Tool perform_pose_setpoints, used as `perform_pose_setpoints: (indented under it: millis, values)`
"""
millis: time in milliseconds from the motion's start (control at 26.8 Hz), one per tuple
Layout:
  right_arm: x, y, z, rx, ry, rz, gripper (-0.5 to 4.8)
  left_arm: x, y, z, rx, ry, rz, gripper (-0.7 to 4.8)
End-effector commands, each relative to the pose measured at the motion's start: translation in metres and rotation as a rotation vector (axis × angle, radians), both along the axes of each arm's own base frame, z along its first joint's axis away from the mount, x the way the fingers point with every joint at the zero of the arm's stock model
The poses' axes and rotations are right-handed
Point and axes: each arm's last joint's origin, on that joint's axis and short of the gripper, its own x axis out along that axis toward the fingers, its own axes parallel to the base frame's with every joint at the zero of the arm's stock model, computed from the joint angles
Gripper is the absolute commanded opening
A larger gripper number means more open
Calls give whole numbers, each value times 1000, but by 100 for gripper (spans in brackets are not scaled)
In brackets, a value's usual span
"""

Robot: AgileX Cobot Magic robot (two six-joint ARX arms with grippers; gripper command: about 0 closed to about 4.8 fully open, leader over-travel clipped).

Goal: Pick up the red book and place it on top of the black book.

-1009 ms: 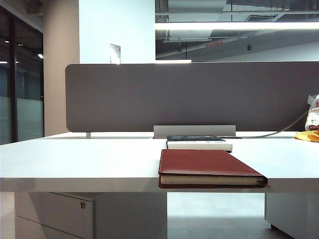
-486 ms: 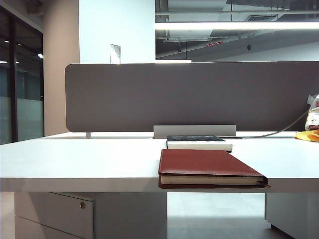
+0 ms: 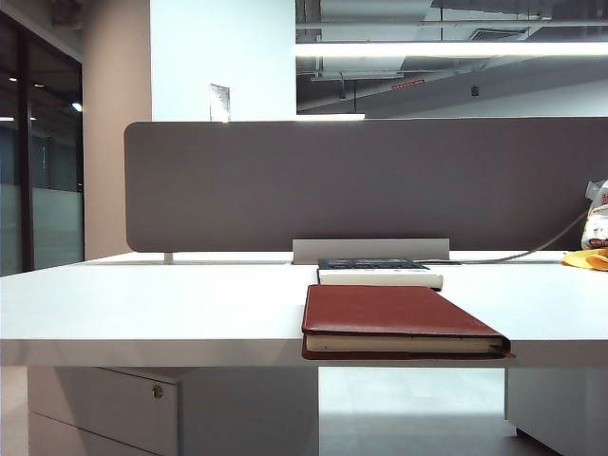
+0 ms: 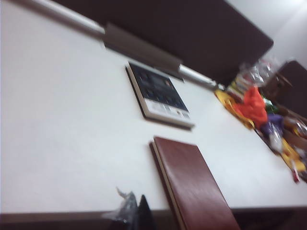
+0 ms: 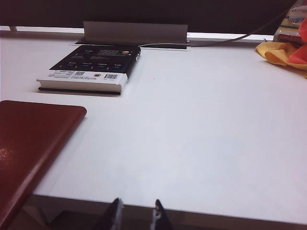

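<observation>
table (image 3: 142, 304) white, bare left of red book (image 3: 394, 318) | grey divider (image 3: 361, 180) behind black book (image 3: 378, 271) | red book overhangs near edge, black book just behind (apart) | clutter (image 4: 259, 108) far right | left gripper (image 4: 136, 215) closed, right gripper (image 5: 136, 213) slightly parted, both off near edge, empty

The whole left wrist view is smeared, so the print on the black book (image 4: 158, 93) can't be read. The red book (image 5: 29, 148) runs off the right wrist view's edge. Only the fingertips of the left tool (image 4: 136, 215) and right tool (image 5: 136, 213) show. The heap of coloured clutter (image 4: 261, 115) is too blurred to tell.
</observation>
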Motion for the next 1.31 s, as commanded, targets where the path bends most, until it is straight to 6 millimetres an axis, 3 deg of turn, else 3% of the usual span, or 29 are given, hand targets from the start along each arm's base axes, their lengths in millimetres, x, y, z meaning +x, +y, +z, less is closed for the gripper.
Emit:
perform_pose_setpoints:
  millis: [37,299,523,785,934,1121,1308]
  values:
    - [0,0,1,11,-16,5,89,17,-3,15,13,61,-61,-4]
    - [0,0,1,86,-7,5,89,65,-25,36,65,195,-216,-5]
    - [0,2,-4,288,72,17,82,94,-52,25,85,304,-332,-5]
    - [-1,3,-1,369,70,50,85,113,-61,11,66,356,-383,-5]
    - [-3,6,14,393,35,101,85,125,-66,5,2,374,-435,-5]
    - [-7,12,46,399,-44,153,85,135,-70,-5,-29,395,-469,-4]
    - [7,17,73,420,12,175,85,135,-70,-5,-29,395,-471,-4]
